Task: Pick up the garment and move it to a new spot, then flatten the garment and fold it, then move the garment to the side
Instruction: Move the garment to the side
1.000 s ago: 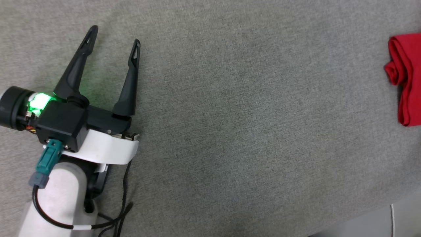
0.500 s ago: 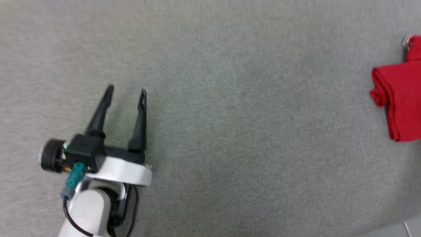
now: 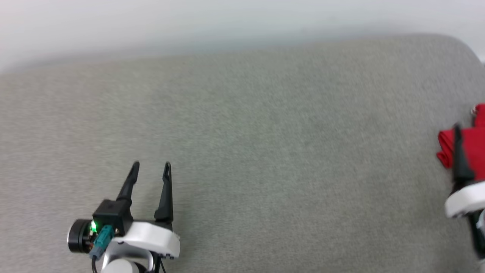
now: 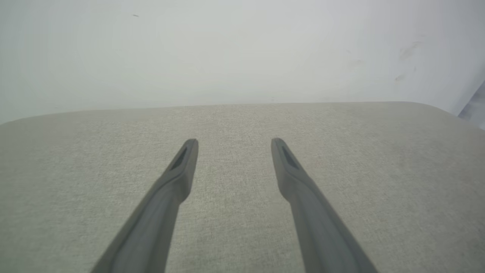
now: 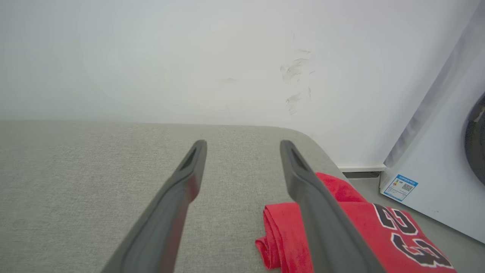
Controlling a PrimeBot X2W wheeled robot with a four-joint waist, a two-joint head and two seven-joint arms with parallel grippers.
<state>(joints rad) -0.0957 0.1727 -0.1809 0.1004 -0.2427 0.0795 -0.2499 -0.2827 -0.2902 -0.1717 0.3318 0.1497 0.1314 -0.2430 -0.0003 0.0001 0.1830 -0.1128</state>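
The garment (image 5: pixel 382 231), bright red with black white-outlined numbers, lies folded at the right end of the grey cushioned surface (image 3: pixel 265 151); in the head view the garment (image 3: pixel 473 144) shows at the right edge. My right gripper (image 5: pixel 242 146) is open and hovers above the surface, its right finger passing over the garment's left fold. One dark finger of it (image 3: pixel 459 155) shows in the head view in front of the red cloth. My left gripper (image 3: pixel 151 165) stands open at the lower left over bare fabric, holding nothing; the left wrist view shows the left gripper (image 4: pixel 233 142) with spread fingers.
A white wall (image 5: pixel 189 57) runs behind the surface. A white appliance (image 5: pixel 435 159) with a dark round door stands to the right of the surface's rounded end, on a grey floor.
The head camera has tilted up, so the wall and the surface's far edge came into view. The right gripper's finger has come into view by the garment. The left gripper stays open.
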